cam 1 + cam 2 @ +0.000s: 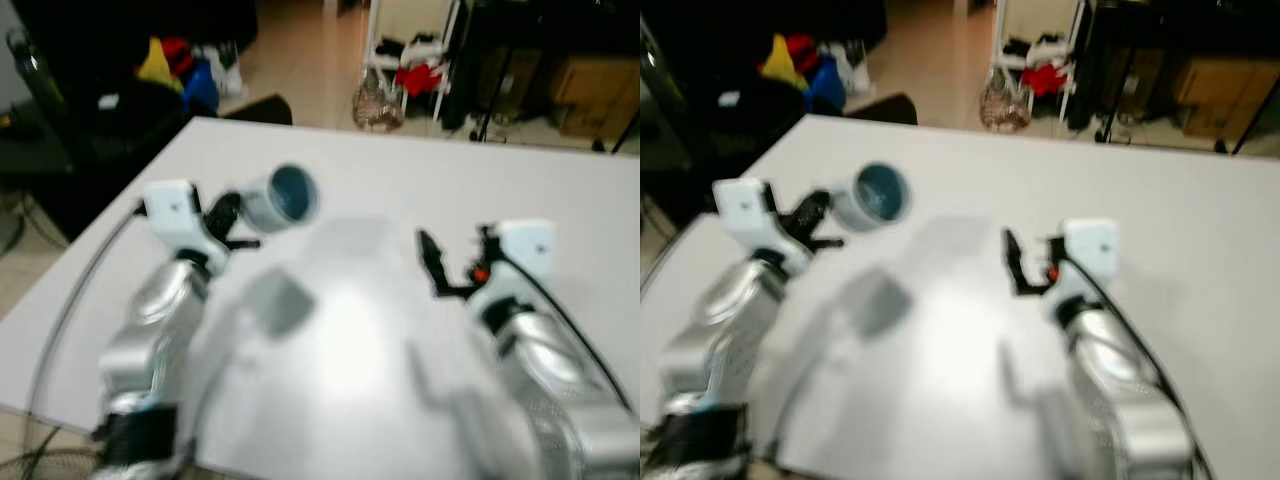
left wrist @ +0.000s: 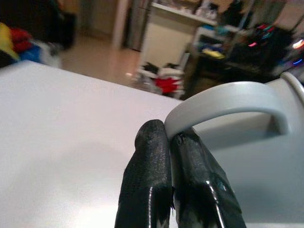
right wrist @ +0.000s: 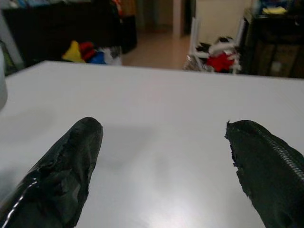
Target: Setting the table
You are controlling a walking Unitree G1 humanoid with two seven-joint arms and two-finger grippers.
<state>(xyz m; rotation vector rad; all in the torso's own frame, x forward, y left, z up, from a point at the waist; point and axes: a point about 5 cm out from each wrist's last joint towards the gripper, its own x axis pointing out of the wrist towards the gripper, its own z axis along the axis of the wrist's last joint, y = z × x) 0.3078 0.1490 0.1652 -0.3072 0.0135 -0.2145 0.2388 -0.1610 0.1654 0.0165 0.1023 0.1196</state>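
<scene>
No brand, label or writing is showing legibly anywhere; both eye views are blurring, and the small orange-red spot on the right wrist is too soft to be making out as anything.

The left gripper is hovering over the white table, with its two black fingers pressing together on the curved handle of a grey mug. In the left wrist view the handle is arching away from the fingertips, pinched between them, and the mug's pale body is lying just past it. In the eye views the mug is hanging on its side just beyond the fingertips, its bluish inside facing up and toward the camera, above the table rather than standing on it; whether any part is touching the surface is not clear.

The right gripper is hanging above the bare tabletop, well apart from the mug and to its right, with its fingers spread wide and holding nothing. Between them only white table is showing.

Beyond both grippers, past the far edge of the table, a white rack holding something red is standing on a tan floor, and a heap of yellow, red and blue items is lying off to the left of the left gripper.
</scene>
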